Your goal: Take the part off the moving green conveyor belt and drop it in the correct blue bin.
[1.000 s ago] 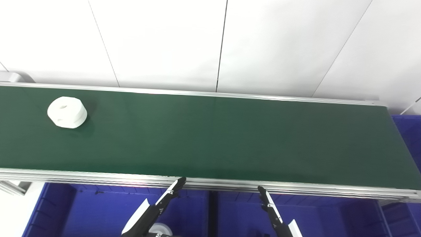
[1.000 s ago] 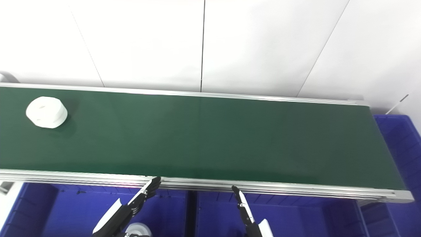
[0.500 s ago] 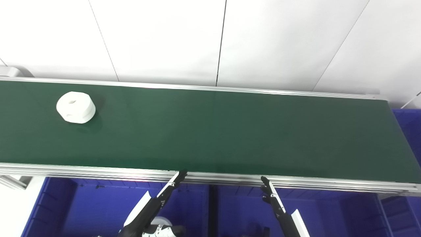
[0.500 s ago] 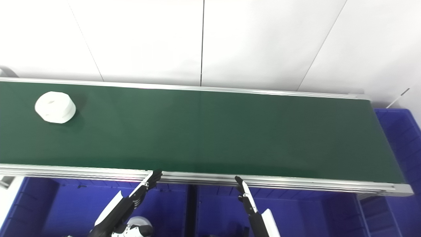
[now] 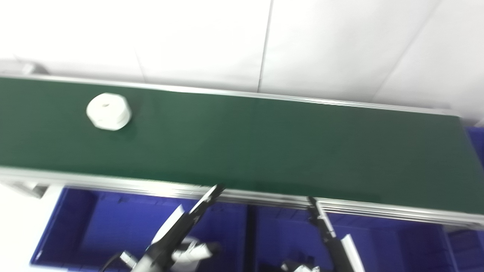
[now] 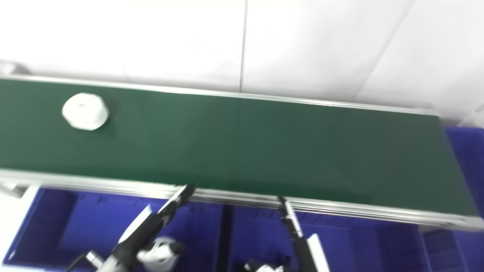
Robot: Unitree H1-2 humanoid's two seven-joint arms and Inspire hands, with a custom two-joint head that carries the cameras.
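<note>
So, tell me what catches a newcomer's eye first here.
A white round part sits alone at the left end of the long green belt. Below the belt's near rail, both hands, left and right, point up with straight fingers over the blue bins, holding nothing.

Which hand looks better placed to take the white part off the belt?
Left, probably. The white part lies far left on the belt; the left hand is nearer it than the right hand. Both wait empty.
</note>
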